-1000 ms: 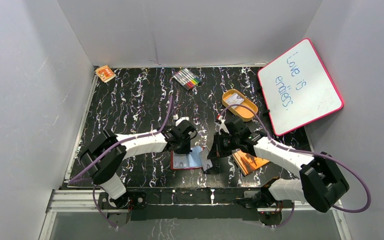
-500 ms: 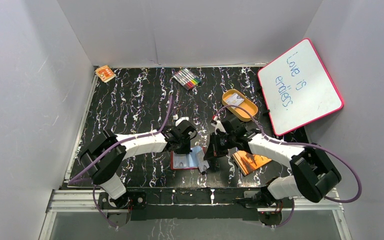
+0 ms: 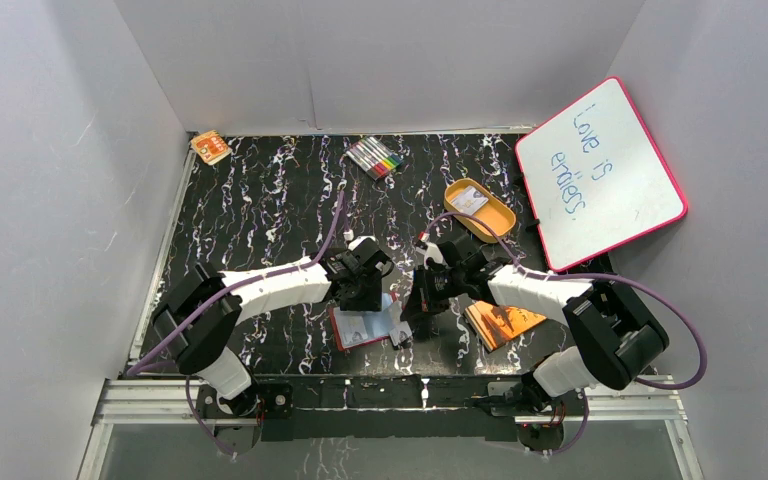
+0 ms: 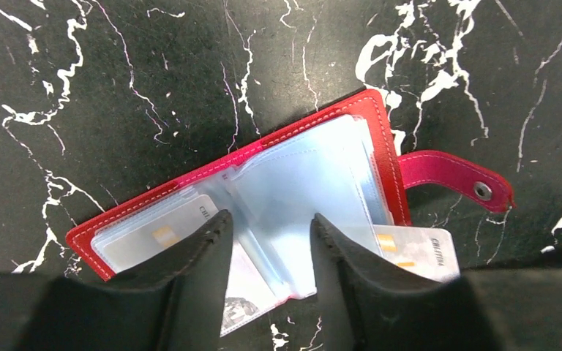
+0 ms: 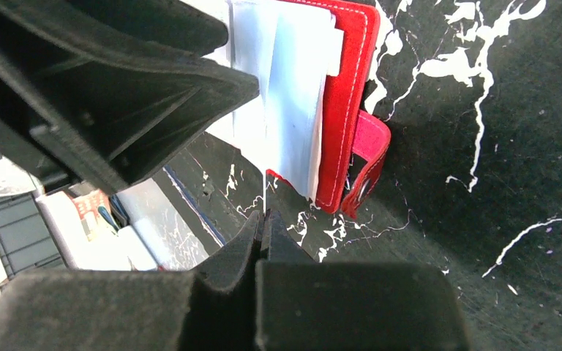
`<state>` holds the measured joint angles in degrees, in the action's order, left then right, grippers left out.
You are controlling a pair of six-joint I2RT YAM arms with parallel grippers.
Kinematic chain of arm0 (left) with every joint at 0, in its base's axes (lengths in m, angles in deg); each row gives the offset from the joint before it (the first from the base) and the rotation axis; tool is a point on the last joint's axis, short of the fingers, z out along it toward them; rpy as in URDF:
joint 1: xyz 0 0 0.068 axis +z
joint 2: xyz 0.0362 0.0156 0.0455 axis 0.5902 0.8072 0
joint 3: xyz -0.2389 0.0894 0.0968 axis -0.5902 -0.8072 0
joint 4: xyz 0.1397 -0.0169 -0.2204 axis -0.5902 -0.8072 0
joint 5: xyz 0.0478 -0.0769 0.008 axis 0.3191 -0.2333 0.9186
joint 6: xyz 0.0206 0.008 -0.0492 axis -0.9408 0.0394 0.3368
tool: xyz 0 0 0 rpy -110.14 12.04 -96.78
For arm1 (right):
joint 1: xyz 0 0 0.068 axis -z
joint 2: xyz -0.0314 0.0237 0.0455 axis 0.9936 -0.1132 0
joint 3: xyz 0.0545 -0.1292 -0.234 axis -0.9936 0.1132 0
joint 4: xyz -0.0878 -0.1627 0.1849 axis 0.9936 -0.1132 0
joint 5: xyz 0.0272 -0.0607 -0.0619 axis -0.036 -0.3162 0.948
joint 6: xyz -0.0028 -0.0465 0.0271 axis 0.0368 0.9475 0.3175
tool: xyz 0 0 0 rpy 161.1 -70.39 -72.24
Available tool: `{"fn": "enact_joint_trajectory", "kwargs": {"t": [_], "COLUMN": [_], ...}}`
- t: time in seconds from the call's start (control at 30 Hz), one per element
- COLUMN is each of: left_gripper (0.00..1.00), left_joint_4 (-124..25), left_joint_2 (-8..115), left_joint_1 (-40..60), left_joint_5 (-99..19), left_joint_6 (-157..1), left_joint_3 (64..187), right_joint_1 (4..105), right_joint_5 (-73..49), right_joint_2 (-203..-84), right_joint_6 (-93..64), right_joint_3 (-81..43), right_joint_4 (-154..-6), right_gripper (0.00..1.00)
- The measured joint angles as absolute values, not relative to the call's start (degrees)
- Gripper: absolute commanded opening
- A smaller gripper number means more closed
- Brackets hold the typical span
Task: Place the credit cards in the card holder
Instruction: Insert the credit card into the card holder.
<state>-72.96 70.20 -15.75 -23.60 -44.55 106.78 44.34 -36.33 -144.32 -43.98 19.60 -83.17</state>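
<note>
The red card holder [image 4: 380, 139] lies open on the black marble table, clear sleeves fanned up, snap tab [image 4: 454, 175] to the right. It also shows in the top view [image 3: 352, 330] and the right wrist view [image 5: 344, 88]. My left gripper [image 4: 269, 218] is open, its fingers straddling a raised sleeve from above. One credit card [image 4: 154, 235] sits in the left pocket. My right gripper [image 5: 262, 216] is shut on another credit card, seen edge-on [image 5: 265, 194], at the holder's right edge; its face shows in the left wrist view [image 4: 413, 252]. In the top view the grippers [image 3: 368, 290] [image 3: 412, 312] are close together.
An orange booklet [image 3: 500, 322] lies just right of the right gripper. An orange oval tray [image 3: 480, 208] with a card in it sits behind. A whiteboard [image 3: 600, 170] leans at the right. Markers [image 3: 375, 157] and a small orange box [image 3: 210, 147] are at the back.
My right gripper has moved left with the card, up against the holder's right edge. The holder has shifted and turned slightly to the left. The left gripper stays over it.
</note>
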Motion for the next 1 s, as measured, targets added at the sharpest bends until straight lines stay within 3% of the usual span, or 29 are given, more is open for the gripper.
{"fn": "enact_joint_trajectory", "kwargs": {"t": [0.17,0.43,0.73,1.0], "left_gripper": [0.55,0.62,0.63,0.62], "left_joint_4": [-74.81,-77.20,-79.19,-79.86], "left_joint_2": [67.62,62.09,51.23,50.12], "left_joint_1": [-15.77,-15.77,-15.77,-15.77], "left_joint_5": [-23.55,-23.01,-20.38,-19.51], "left_joint_6": [-44.79,-44.22,-39.63,-36.92], "left_joint_3": [107.79,109.62,103.81,98.52], "right_joint_1": [43.73,41.41,37.22,35.25], "right_joint_5": [-37.03,-37.25,-36.83,-36.11], "right_joint_2": [-145.50,-146.23,-147.34,-150.92], "right_joint_6": [-44.46,-45.33,-46.16,-46.77], "right_joint_3": [19.60,18.99,16.11,15.38], "right_joint_4": [-82.27,-82.29,-80.26,-79.28], "right_gripper": [0.00,0.00,0.00,0.00]}}
